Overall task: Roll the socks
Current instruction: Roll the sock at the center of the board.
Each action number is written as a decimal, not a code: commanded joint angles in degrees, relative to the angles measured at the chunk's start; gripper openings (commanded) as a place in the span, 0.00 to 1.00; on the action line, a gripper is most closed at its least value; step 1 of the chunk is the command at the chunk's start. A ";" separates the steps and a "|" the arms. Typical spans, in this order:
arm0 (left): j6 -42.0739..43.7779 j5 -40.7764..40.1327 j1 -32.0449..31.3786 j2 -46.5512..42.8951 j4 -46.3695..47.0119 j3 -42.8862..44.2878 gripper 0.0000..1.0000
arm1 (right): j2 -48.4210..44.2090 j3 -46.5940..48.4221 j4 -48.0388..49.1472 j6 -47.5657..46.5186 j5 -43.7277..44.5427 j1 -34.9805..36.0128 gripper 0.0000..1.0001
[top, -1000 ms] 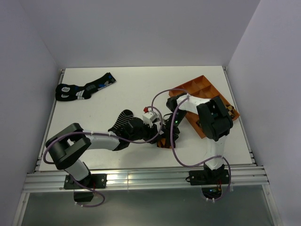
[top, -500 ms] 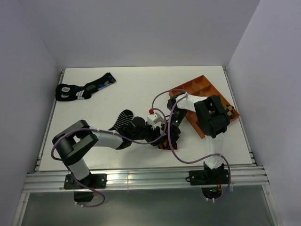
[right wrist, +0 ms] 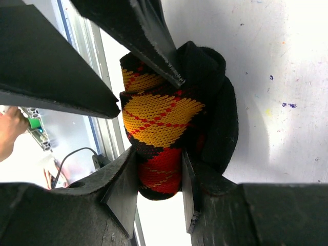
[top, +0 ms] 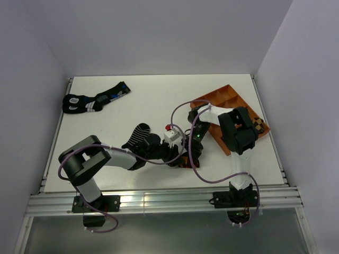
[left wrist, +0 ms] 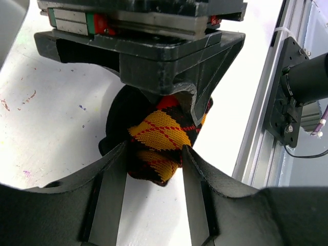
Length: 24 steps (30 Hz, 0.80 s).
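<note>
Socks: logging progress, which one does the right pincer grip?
The argyle sock, red and orange diamonds, held by the right pincer, with the left pincer open around it; the striped ankle sock and blue-marked socks lie ungripped.

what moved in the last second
left arm's elbow swung in to the right, nudging the left tool toward the near edge; the right tool is clamped on the argyle sock roll, the left is open around it. striped ankle sock, blue-marked socks and orange tray stayed put.

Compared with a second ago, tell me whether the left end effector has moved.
Yes, slightly. The left end effector, open around the argyle sock, has shifted toward the near edge of the table.
</note>
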 commanded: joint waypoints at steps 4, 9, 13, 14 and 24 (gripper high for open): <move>-2.49 3.37 -0.14 1.31 4.43 0.37 0.51 | 1.81 0.86 6.77 1.23 6.68 -0.48 0.21; -3.55 3.82 -0.40 3.86 3.21 3.18 0.50 | 1.64 1.03 7.83 3.07 7.55 -0.48 0.21; -4.42 1.97 -1.11 5.53 -1.18 5.11 0.41 | 0.85 0.33 9.15 4.48 8.08 -0.48 0.22; -4.77 2.05 -1.19 5.71 -1.62 5.64 0.38 | 0.67 0.24 9.58 4.65 8.26 -0.48 0.23; -9.17 -2.95 -3.39 6.33 -13.21 8.72 0.00 | -4.95 -3.18 16.00 10.19 9.40 -0.39 0.47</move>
